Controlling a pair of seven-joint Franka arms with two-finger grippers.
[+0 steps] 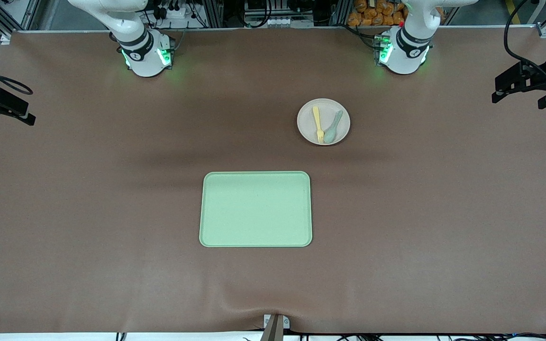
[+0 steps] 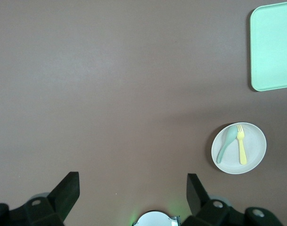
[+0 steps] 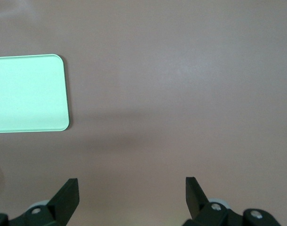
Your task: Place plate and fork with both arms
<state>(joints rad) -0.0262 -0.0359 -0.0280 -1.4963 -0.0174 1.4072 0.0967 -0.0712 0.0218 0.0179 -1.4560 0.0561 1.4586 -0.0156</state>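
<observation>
The pale beige-pink plate [image 1: 307,129] lies on the brown table, nearer the left arm's base than the tray is. On it lie the pale-yellow fork [image 1: 318,124] and a grey-green spoon [image 1: 333,128], side by side. The left wrist view shows the plate [image 2: 255,147], fork [image 2: 241,147] and spoon [image 2: 225,145] from high above. My left gripper [image 2: 133,188] is open and empty, high over bare table near its own base. My right gripper [image 3: 132,190] is open and empty, high over bare table. Both grippers show in the front view.
A rectangular light-green tray [image 1: 256,209] lies empty mid-table, nearer the front camera than the plate; it also shows in the left wrist view [image 2: 275,47] and the right wrist view [image 3: 25,94]. My black grippers hang at the table's ends [image 1: 3,106] [image 1: 529,80].
</observation>
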